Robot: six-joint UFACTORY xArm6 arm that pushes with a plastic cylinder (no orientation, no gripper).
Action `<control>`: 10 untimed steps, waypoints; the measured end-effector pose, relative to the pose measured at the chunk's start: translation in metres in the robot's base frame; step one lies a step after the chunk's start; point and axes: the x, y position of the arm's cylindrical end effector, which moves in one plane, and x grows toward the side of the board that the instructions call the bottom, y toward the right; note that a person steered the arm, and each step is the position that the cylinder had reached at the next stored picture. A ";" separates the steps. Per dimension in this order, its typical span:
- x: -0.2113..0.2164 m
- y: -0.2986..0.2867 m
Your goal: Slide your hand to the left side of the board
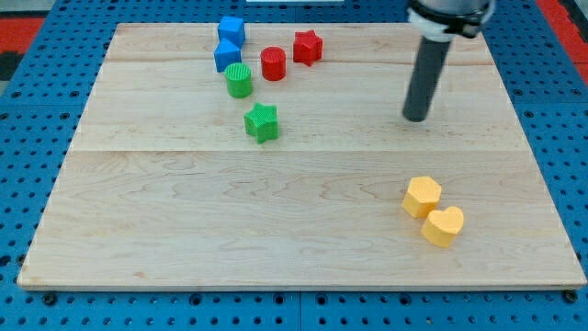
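Note:
My tip (416,119) rests on the wooden board (184,230) at the view's upper right, far right of the clustered blocks. A blue cube (231,29) and a second blue block (227,55) sit at the top centre-left. A green cylinder (239,81) lies just below them, and a green star (262,122) lower still. A red cylinder (273,63) and a red star (307,46) sit to their right. A yellow hexagon (422,196) and a yellow heart (444,225) touch each other at the lower right, below my tip.
The board lies on a blue pegboard table (28,110) that shows around all its edges. The arm's rod (427,74) comes down from the view's top right.

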 end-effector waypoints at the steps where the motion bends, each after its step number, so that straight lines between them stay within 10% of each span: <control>1: -0.010 0.046; 3: 0.047 0.082; 6: 0.122 -0.312; 10: 0.110 -0.336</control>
